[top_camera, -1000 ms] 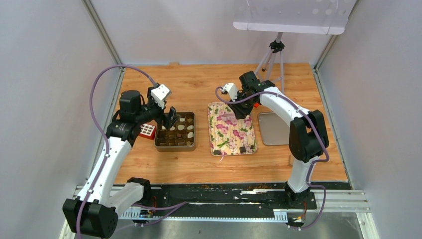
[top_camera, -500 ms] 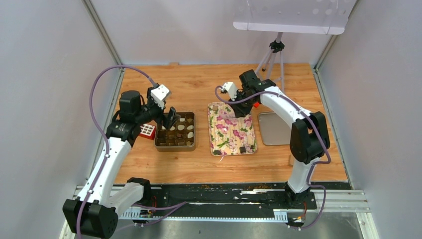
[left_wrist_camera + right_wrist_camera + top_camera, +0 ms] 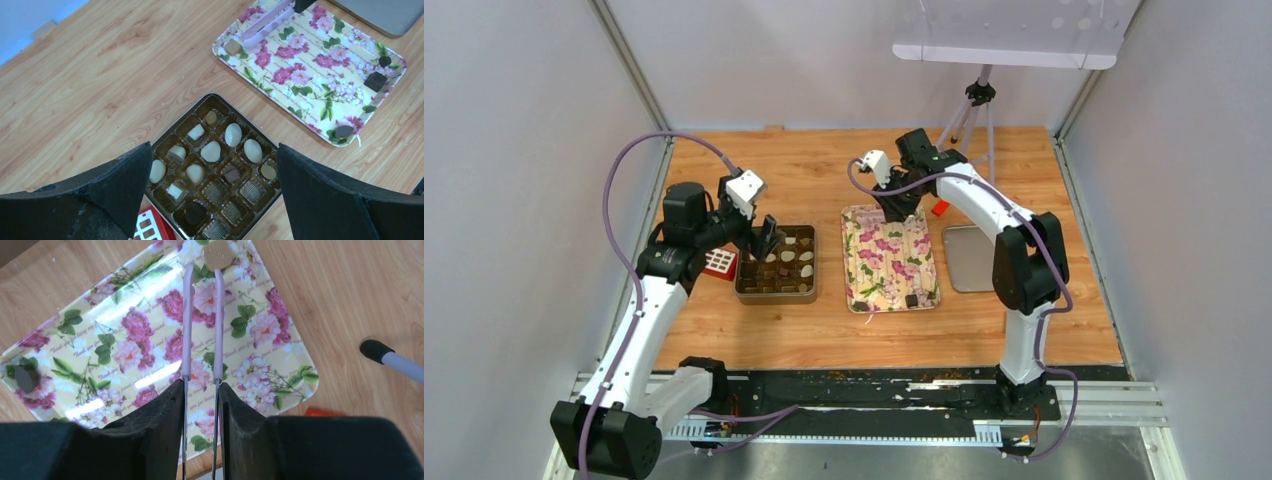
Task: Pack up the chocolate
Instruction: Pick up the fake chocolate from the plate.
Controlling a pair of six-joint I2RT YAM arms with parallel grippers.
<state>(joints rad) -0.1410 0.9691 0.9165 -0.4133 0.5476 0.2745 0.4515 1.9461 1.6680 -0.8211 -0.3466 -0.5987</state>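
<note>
Since a second ago the right arm has drawn back toward the far edge of the floral tray (image 3: 876, 285), while the left arm has stayed put. The right gripper (image 3: 200, 390) is clamped on a pair of pink tongs (image 3: 187, 315), whose tips stand a little apart with nothing between them. They reach a tan round piece (image 3: 218, 260) at the tray's far corner, though I cannot tell whether they touch it. The left gripper (image 3: 212, 167) hangs spread wide and empty above the gold box (image 3: 180, 119).

Packing looks roughly three-quarters done. About a dozen pieces of chocolate (image 3: 233, 134) sit in the box's cells and several cells are bare. Four pieces are left on the tray: the tan one and three dark ones (image 3: 376, 80) near its other end.

A grey lid (image 3: 972, 258), a tripod (image 3: 969, 110) and a red-and-white block (image 3: 720, 262) lie nearby, none between tray and box.
</note>
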